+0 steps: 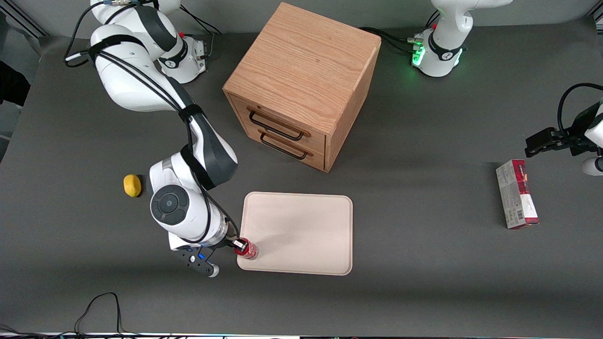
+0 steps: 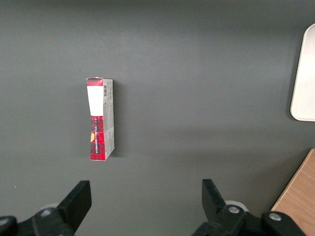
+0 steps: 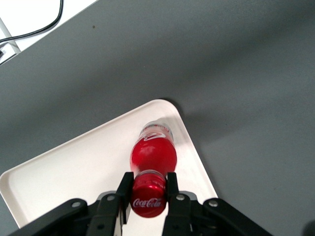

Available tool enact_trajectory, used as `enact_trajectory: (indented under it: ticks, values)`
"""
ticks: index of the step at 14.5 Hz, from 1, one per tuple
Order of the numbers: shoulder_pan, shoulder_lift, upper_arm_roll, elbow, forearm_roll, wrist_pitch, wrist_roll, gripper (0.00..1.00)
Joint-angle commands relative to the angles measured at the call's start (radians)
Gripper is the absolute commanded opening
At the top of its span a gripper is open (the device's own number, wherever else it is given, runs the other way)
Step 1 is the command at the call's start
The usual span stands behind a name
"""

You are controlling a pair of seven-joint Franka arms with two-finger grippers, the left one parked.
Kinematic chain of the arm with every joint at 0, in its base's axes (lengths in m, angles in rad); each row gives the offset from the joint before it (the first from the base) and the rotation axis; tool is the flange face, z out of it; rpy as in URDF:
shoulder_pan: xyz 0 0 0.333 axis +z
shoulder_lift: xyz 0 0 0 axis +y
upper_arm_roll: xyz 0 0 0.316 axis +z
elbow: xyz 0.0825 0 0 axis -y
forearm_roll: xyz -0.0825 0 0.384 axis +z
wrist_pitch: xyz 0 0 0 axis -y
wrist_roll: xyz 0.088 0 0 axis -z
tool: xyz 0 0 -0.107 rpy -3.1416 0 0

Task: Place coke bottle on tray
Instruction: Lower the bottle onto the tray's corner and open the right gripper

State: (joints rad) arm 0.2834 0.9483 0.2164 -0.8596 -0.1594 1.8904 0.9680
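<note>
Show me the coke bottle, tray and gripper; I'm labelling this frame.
coke bottle (image 3: 153, 156): right wrist view, red body.
tray (image 1: 301, 226): front view, bare floor.
gripper (image 3: 148, 187): right wrist view, between fingertips, shut on the cap.

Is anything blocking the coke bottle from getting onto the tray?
No. The gripper is shut on the coke bottle at its cap, and the bottle is upright over a corner of the tray, the corner nearest the front camera. Nothing lies on the tray around it.
</note>
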Motion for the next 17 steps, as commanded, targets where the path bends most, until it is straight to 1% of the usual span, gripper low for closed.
enact_trajectory:
  ticks: [1, 2, 3, 4, 17]
  values:
    - [0.013, 0.015, -0.002, 0.047, -0.028, 0.015, 0.029, 0.00]
    - [0.013, 0.015, -0.002, 0.047, -0.028, 0.016, 0.029, 0.26]
    - [0.013, 0.015, -0.002, 0.045, -0.031, 0.016, 0.026, 0.93]
    - [0.013, 0.015, -0.002, 0.045, -0.045, 0.016, 0.026, 1.00]
    - [0.013, 0.015, -0.002, 0.045, -0.048, 0.016, 0.029, 1.00]
